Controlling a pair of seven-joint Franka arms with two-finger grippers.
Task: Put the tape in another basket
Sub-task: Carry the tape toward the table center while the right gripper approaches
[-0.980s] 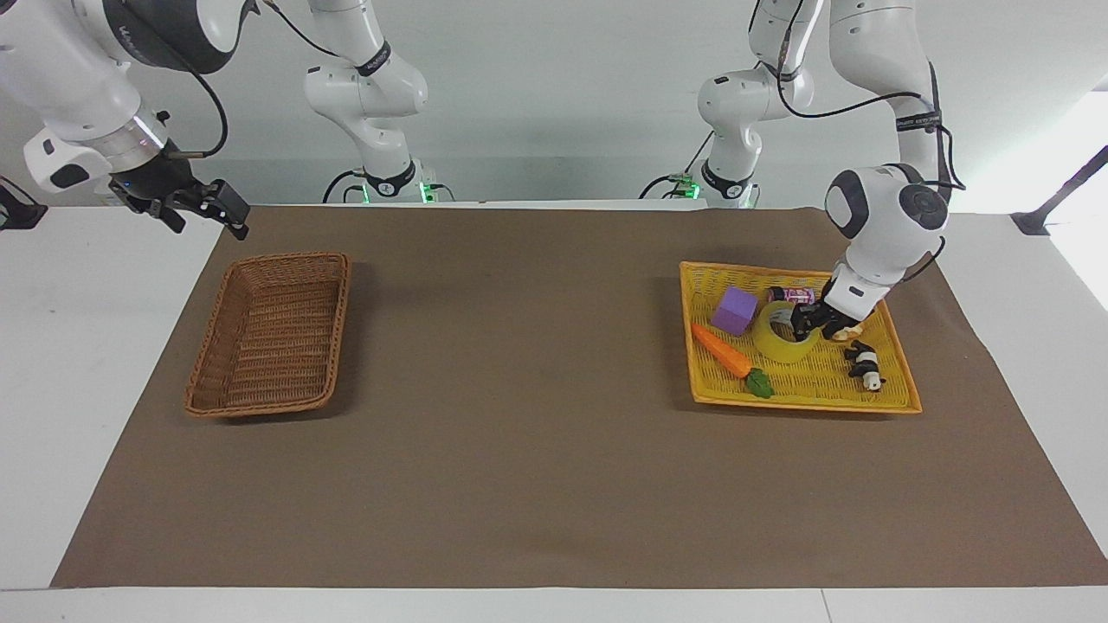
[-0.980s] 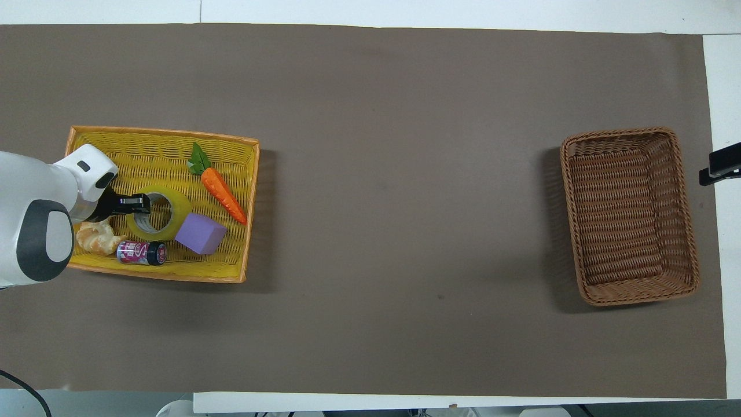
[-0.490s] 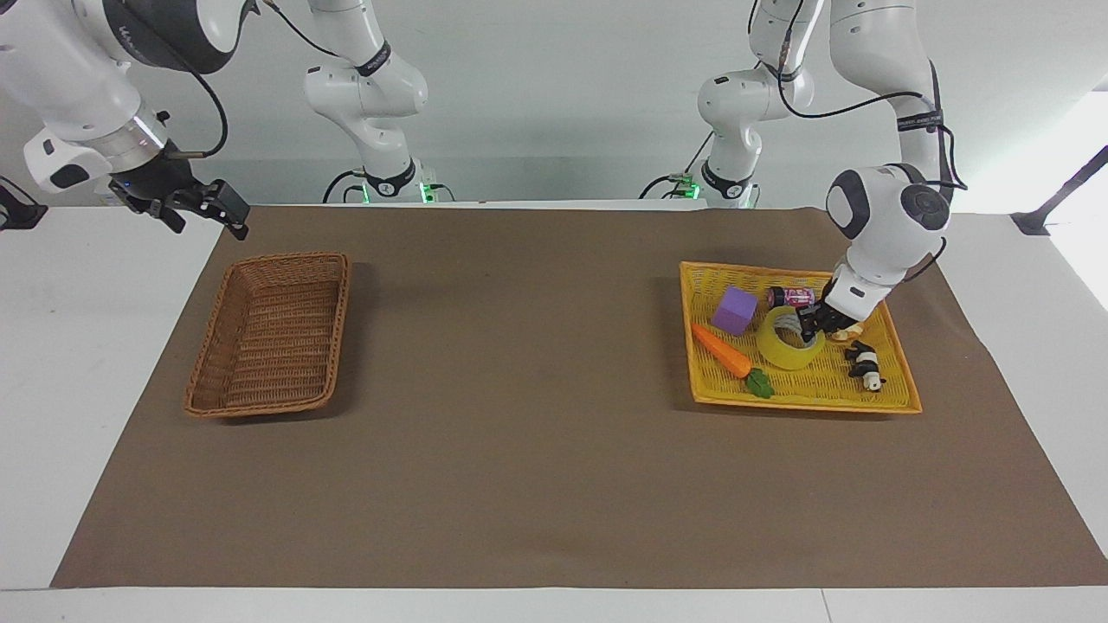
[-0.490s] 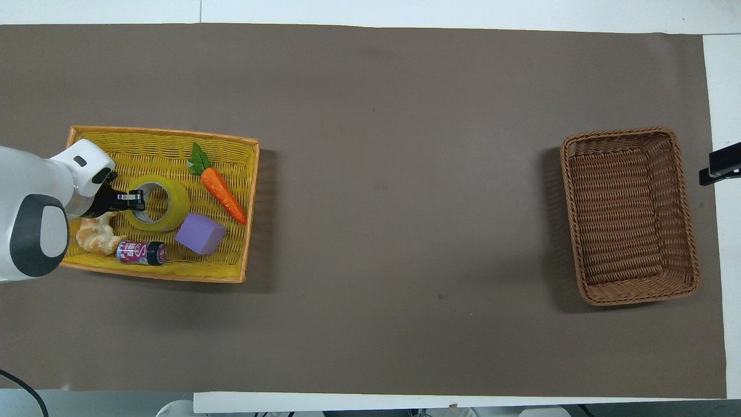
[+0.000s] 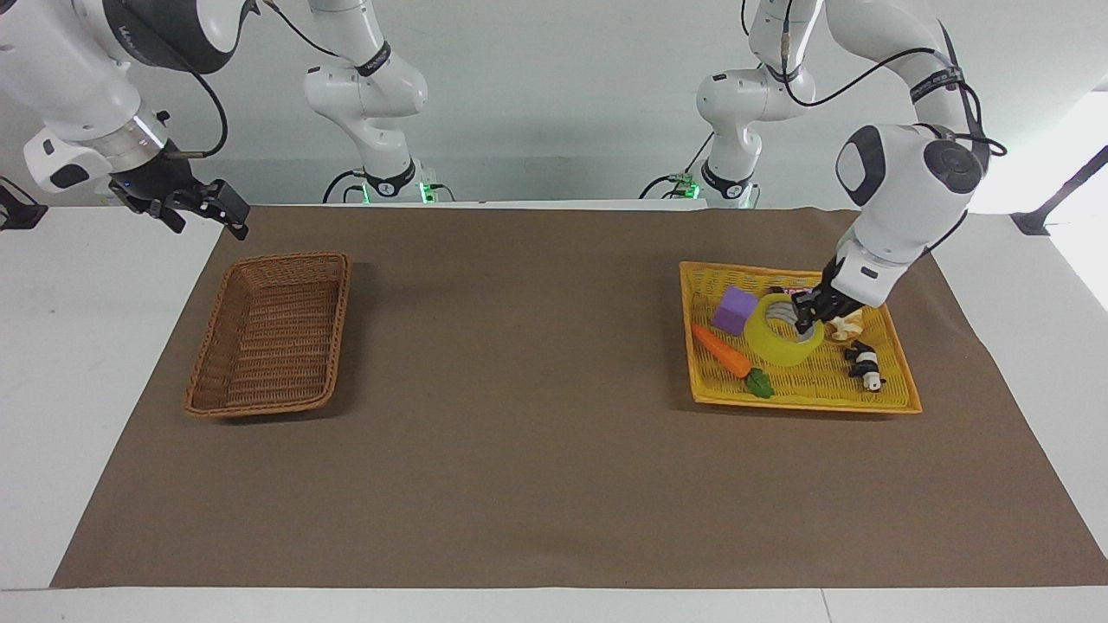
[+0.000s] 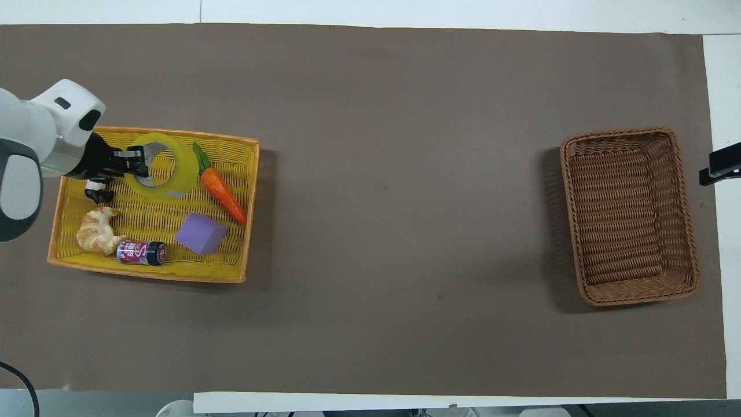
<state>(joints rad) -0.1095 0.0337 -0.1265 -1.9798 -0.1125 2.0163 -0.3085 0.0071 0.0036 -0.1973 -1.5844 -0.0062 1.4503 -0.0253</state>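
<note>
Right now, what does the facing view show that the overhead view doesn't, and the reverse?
Only the facing view shows both arms down to their bases, and the whole right hand, waiting over the table edge beside the brown basket. Only the overhead view shows the whole pink can and croissant. Both show the left hand gripping the tape over the yellow basket, along with the carrot, purple block and black-and-white toy.
</note>
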